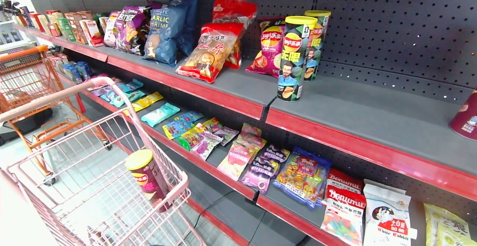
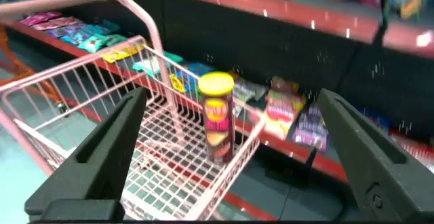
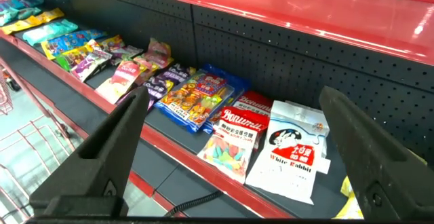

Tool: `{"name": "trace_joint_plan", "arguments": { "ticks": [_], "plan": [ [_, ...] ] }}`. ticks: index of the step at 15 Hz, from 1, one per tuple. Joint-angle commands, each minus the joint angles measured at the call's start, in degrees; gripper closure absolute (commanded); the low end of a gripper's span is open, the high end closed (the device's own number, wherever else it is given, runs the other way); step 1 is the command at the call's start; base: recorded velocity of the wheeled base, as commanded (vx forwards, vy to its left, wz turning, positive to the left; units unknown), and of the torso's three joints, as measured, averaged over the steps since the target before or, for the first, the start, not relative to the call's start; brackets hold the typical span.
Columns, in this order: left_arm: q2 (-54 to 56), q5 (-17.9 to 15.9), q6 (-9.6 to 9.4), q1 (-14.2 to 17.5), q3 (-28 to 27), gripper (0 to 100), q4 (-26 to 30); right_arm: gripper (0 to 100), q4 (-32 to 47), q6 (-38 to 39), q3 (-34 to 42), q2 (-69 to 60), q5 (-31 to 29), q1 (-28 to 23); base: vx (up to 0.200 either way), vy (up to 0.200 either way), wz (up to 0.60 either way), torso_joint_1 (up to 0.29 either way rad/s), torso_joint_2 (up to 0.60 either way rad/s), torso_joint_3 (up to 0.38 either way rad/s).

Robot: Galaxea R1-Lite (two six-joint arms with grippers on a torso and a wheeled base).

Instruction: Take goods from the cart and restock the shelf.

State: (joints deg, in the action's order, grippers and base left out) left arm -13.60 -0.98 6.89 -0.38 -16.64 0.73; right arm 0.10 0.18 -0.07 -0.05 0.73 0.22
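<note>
maroon can (image 1: pixel 149 177) upright in pink cart (image 1: pixel 59 96), lower left; left gripper (image 2: pixel 230 94), right gripper (image 3: pixel 232 91) wide open, empty.

Plenty of room on the upper shelf (image 1: pixel 372 115): a wide bare stretch runs right of the two tall cans (image 1: pixel 296 57) to the maroon can (image 1: pixel 466 117) at the far edge. To the left, bags (image 1: pixel 208 52) crowd the board. On the lower shelf (image 1: pixel 208 167), flat packets (image 1: pixel 242 156) lie close together under the overhang. The pink cart (image 1: pixel 56 97) is open on top. Its can (image 1: pixel 147 177) stands tight in the corner, wires on two sides, free above.
</note>
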Motion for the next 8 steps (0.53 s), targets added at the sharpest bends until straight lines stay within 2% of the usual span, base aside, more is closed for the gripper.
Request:
{"name": "trace_joint_plan", "arguments": {
  "ticks": [1, 2, 3, 4, 5, 6, 7, 8],
  "plan": [
    [-26.03, 7.83, 2.34, 0.38, -8.67, 0, -0.20, 0, -0.01, -0.01, 0.07, 0.05, -0.03, 0.04, 0.000, 0.000, 0.00, 0.000, 0.00, 0.000],
    [-28.67, 5.55, -1.79, 0.38, -1.99, 0, -3.02, 0, 0.08, -0.09, 0.07, 0.05, -0.03, -0.04, 0.000, 0.000, 0.00, 0.000, 0.00, 0.000],
    [-31.40, 3.08, -2.41, 0.38, 0.91, 0, -6.53, 0, -0.01, -0.09, 0.07, 0.05, -0.03, 0.04, 0.000, 0.000, 0.00, 0.000, 0.00, 0.000],
    [-36.49, 1.33, -3.46, 0.47, 3.02, 0, -13.83, 0, -0.01, -0.09, 0.07, 0.05, -0.03, 0.04, 0.000, 0.000, 0.00, 0.000, 0.00, 0.000],
    [-44.75, 1.15, -3.46, 0.82, 3.90, 0, -23.50, 0, -0.01, -0.09, 0.07, 0.05, -0.03, -0.04, 0.000, 0.000, 0.00, 0.000, 0.00, 0.000],
    [-48.80, 0.98, -3.46, 1.34, 3.81, 0, -27.80, 0, -0.01, -0.09, -0.01, 0.05, -0.03, -0.04, 0.000, 0.000, 0.00, 0.000, 0.00, 0.000],
    [-57.50, 0.89, -3.72, 2.84, 3.72, 0, -36.42, 0, -0.01, -0.09, 0.07, 0.05, -0.03, -0.04, 0.000, 0.000, 0.00, 0.000, 0.00, 0.000],
    [-62.95, 0.80, -3.72, 2.93, 3.98, 0, -42.39, 0, -0.01, -0.09, 0.07, 0.05, -0.03, 0.04, 0.000, 0.000, 0.00, 0.000, 0.00, 0.000]
  ]
}}
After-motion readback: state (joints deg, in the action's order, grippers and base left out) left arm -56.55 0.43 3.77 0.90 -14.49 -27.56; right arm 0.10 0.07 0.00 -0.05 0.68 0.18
